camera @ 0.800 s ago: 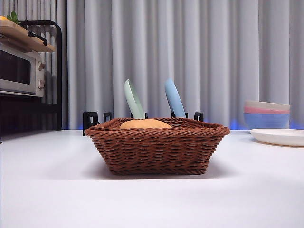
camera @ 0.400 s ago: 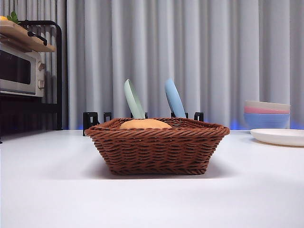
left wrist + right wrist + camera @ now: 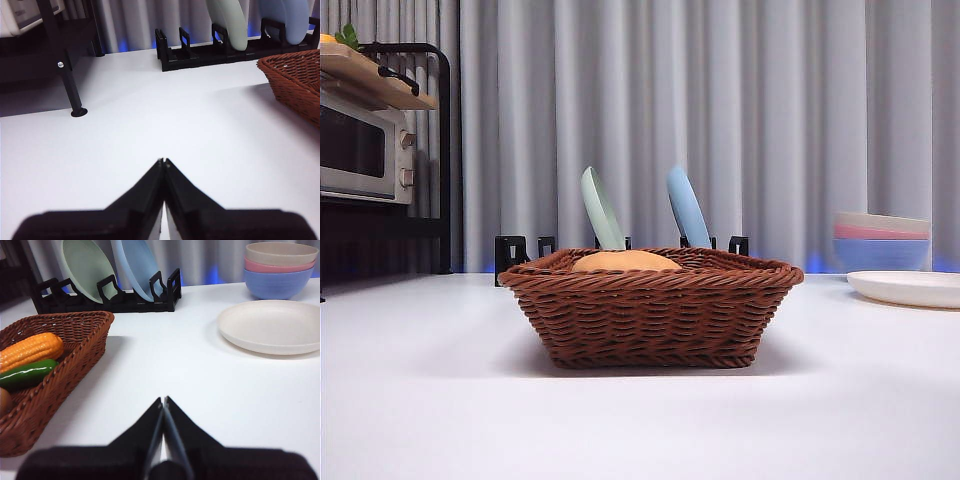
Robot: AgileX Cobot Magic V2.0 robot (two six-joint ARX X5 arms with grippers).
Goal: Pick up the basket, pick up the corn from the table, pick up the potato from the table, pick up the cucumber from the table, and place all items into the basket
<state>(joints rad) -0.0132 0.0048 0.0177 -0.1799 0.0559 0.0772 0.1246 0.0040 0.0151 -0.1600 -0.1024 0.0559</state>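
The brown wicker basket (image 3: 650, 310) stands on the white table (image 3: 640, 420) at the middle. The right wrist view shows the basket (image 3: 75, 340) with the orange corn (image 3: 30, 351) and the green cucumber (image 3: 27, 374) lying inside, and an edge of the tan potato (image 3: 4, 402) beside them. In the front view only the potato's tan top (image 3: 625, 262) rises above the rim. My left gripper (image 3: 163, 162) is shut and empty over bare table, beside the basket's corner (image 3: 295, 82). My right gripper (image 3: 163, 401) is shut and empty, just outside the basket.
A black dish rack (image 3: 620, 245) with a green plate (image 3: 602, 210) and a blue plate (image 3: 687, 208) stands behind the basket. Stacked bowls (image 3: 882, 242) and a cream plate (image 3: 905, 288) sit at the right. A microwave on a black shelf (image 3: 365, 150) is at the left.
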